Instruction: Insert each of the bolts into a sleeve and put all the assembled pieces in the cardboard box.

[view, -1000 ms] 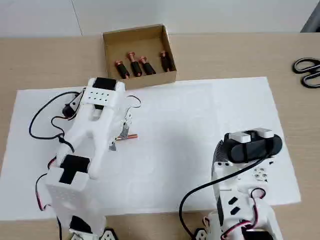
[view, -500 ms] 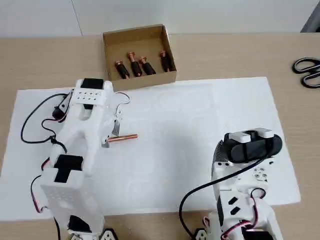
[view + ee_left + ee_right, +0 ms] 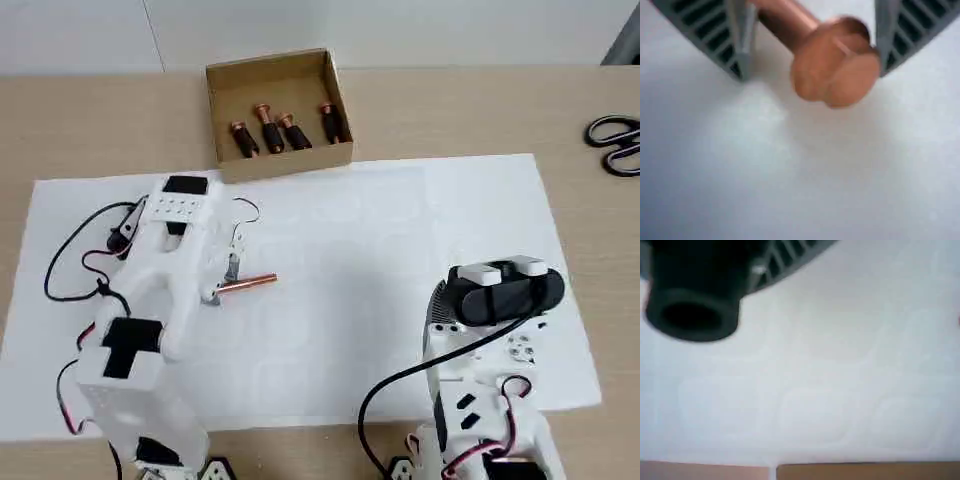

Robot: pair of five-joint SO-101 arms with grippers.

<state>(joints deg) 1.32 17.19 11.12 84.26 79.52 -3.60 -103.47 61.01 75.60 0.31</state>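
Left claw gripping a bolt over open paper, cardboard box beyond the sheet's far edge.

The left claw (image 3: 228,278) was clenched on the bolt (image 3: 247,284), its two ribbed fingers (image 3: 740,45) on either side of the head, low over the white paper sheet (image 3: 400,230). The bolt was copper-coloured, with a wide flanged head between the fingertips and a smooth round shank that stuck out toward the middle of the sheet. A broad bare stretch of paper lay between it and the right arm (image 3: 500,290). The cardboard box (image 3: 222,110) sat just off the sheet's far edge, well apart from the bolt, with four assembled pieces (image 3: 285,128) inside. The right claw (image 3: 747,272) grasped a black sleeve (image 3: 690,305) near the sheet's near edge, where the table (image 3: 840,472) showed. Scissors (image 3: 615,143) lay at the table's right edge.
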